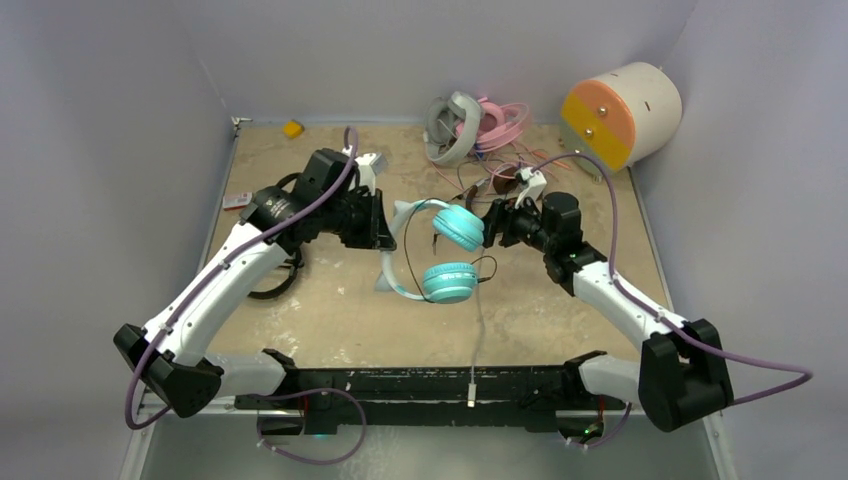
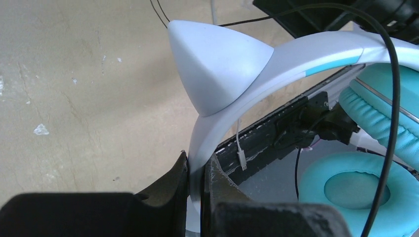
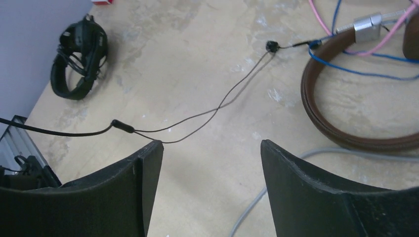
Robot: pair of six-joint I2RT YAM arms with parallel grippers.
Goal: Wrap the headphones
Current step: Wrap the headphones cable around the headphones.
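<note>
You had the teal-and-white headphones (image 1: 450, 281) at the middle of the bench (image 1: 330, 320), their white cat-eared band pinched in the left hand (image 2: 197, 170), with a thin black cable (image 2: 393, 98) looped across band and teal cups. Your black pair (image 3: 78, 57) lay toward the left side. The grey-white pair (image 1: 452, 128), pink pair (image 1: 500, 122) and brown-and-silver pair (image 3: 346, 140) sat among tangled cords near the far edge.

I have the teal-and-white plastic cat-ear headphones (image 1: 450, 282) mid-table between the left gripper (image 2: 197, 160), on their headband, and the right gripper (image 3: 211, 148), beside the upper earcup. Behind them lie grey-white padded headphones (image 1: 452, 128) and pink headphones (image 1: 503, 122). The cream cylinder (image 1: 640, 100) sits back right. Black headphones (image 3: 79, 59) lie left, under my left arm.
</note>
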